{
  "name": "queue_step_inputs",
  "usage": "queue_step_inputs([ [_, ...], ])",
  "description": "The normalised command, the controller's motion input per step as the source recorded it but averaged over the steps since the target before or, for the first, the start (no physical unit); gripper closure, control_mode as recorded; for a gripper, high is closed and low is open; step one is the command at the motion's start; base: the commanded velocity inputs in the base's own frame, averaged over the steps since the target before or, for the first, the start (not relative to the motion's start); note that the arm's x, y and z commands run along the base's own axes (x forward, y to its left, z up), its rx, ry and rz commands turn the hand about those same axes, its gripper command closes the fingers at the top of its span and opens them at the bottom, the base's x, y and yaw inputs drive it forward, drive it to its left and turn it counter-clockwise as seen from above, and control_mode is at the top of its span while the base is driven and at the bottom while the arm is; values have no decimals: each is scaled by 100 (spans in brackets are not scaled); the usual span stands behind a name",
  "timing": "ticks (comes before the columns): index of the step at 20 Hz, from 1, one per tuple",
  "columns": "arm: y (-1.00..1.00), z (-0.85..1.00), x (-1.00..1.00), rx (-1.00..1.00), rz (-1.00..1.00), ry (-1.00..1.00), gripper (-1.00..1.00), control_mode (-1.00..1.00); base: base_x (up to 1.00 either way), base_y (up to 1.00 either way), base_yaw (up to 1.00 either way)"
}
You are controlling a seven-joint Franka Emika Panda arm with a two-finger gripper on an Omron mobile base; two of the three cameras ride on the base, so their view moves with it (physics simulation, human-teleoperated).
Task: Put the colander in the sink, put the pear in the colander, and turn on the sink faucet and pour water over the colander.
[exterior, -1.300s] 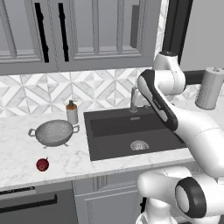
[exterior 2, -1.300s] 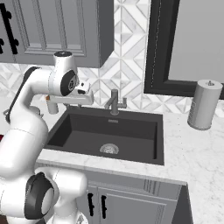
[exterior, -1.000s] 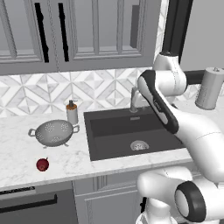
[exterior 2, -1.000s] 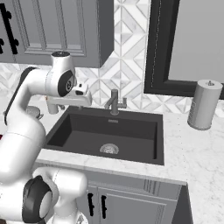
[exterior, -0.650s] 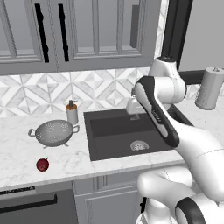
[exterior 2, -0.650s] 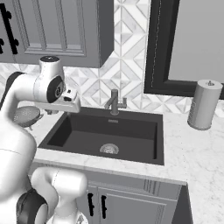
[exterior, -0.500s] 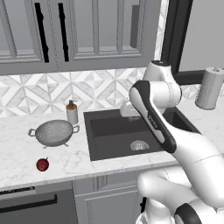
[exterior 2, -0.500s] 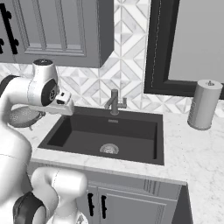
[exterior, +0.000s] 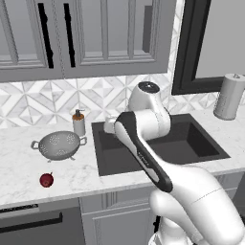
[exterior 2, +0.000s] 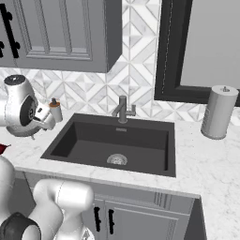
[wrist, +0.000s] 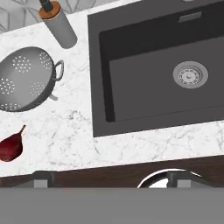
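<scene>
Sink: one dark basin [exterior: 206,147] set in white marble, holding nothing but its round silver drain [wrist: 190,74]
Colander: one [exterior: 60,144], upright on the counter [exterior: 86,174] left of the sink, nothing inside it
Pear: one [exterior: 46,180], dark red, lying on the counter near the colander, on its front side, apart from it
Faucet: one [exterior 2: 123,109], at the back rim of the sink
Soap bottle: one [exterior: 78,123], standing just behind the colander
Paper towel roll: one [exterior 2: 218,112], upright, right of the sink
Gripper: [wrist: 109,178] fingers spread wide apart, holding nothing, high above the sink's left end
</scene>
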Motion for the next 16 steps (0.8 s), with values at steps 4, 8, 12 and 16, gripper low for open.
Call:
queue_step_inputs([
  [4, 84, -30, 5, 18, -35, 0, -100, -100, 0, 0, 0],
  [8, 78, -19, 27, 14, -28, 0, -100, -100, 0, 0, 0],
  [12, 44, -9, 46, 13, -10, 0, -100, -100, 0, 0, 0],
  [16, 32, -21, 43, 13, 0, 10, -100, -100, 0, 0, 0],
])
